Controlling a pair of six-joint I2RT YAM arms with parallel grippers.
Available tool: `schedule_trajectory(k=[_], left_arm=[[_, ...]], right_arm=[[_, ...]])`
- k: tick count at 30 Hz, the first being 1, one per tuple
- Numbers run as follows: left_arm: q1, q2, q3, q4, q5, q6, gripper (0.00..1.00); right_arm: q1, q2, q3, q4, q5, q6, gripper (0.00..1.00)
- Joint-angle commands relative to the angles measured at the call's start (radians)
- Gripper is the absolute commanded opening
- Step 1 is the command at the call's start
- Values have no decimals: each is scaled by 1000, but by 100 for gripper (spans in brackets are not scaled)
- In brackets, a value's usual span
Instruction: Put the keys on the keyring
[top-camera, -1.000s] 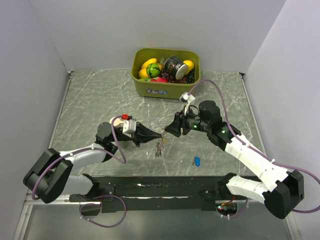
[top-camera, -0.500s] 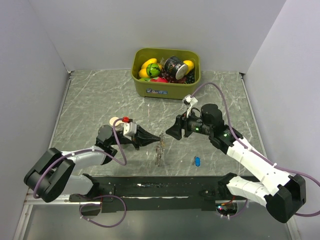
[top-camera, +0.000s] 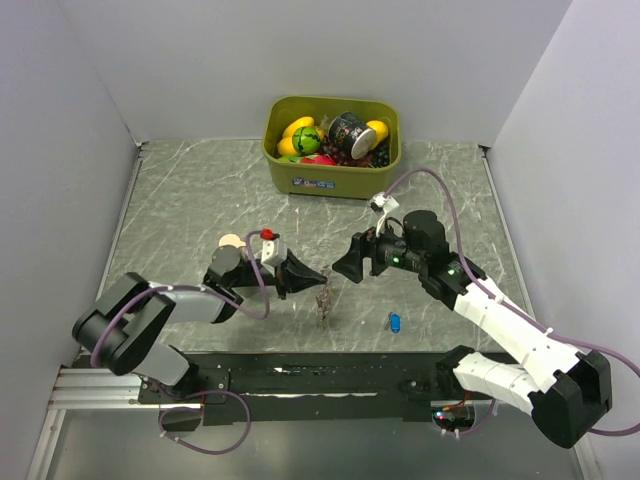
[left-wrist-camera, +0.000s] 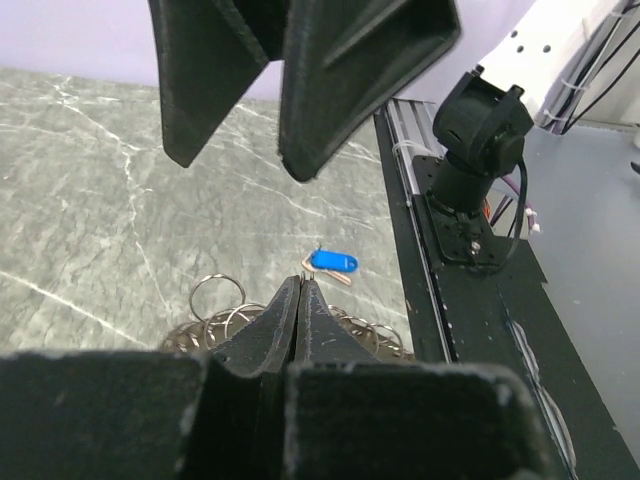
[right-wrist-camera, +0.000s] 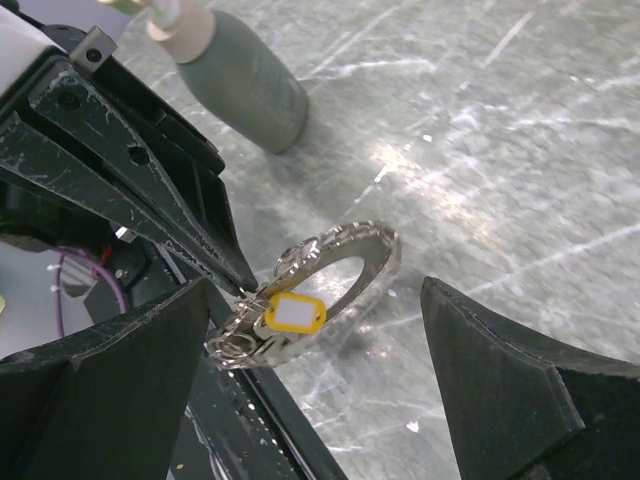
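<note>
We see the keyring (top-camera: 323, 300) toward the near side of the table (top-camera: 180, 200); one key (top-camera: 395, 321) lies on the table to its right; a bin (top-camera: 330, 180) sits behind them at the far edge.

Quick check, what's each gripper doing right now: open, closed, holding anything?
The left gripper is closed, pinching the keyring.
The right gripper is open, holding nothing.

The keyring (right-wrist-camera: 378, 262), a silvery chain loop, hangs tilted from the pinched tips of the left gripper (right-wrist-camera: 243, 290), with the yellow-tagged key (right-wrist-camera: 293, 312) just beside those tips. The blue-tagged key (top-camera: 395, 321) lies flat beyond them, apart from the ring.
</note>
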Motion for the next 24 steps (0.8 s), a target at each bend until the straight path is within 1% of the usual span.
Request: schedule_trajectory(k=[1,5,9,14,18,22,24], left_arm=[[-20,64,90,277,2,-60,1],[-36,135,146,364,-2,-115,1],[-53,187,129,432,-39,-140,1],[-52,234,11,528,-119,-151,1],[-53,245,-73,556,-181,-129,1],[-50,230,-175,577,-310,-103,1],[-46,228,-189,582,-330,-102,1]], right_arm=[[-25,-48,-5,13,35,9,93],[-51,-62,-20,21,30,16,96],[-66,-54,-31,27,21,23,97],[-68,-29,-37,33,0,18,97],[-68,-17,-54,44,-9,20,98],[-68,-2,-60,54,-16,20,98],[-68,12,-57,61,-19,21,98]])
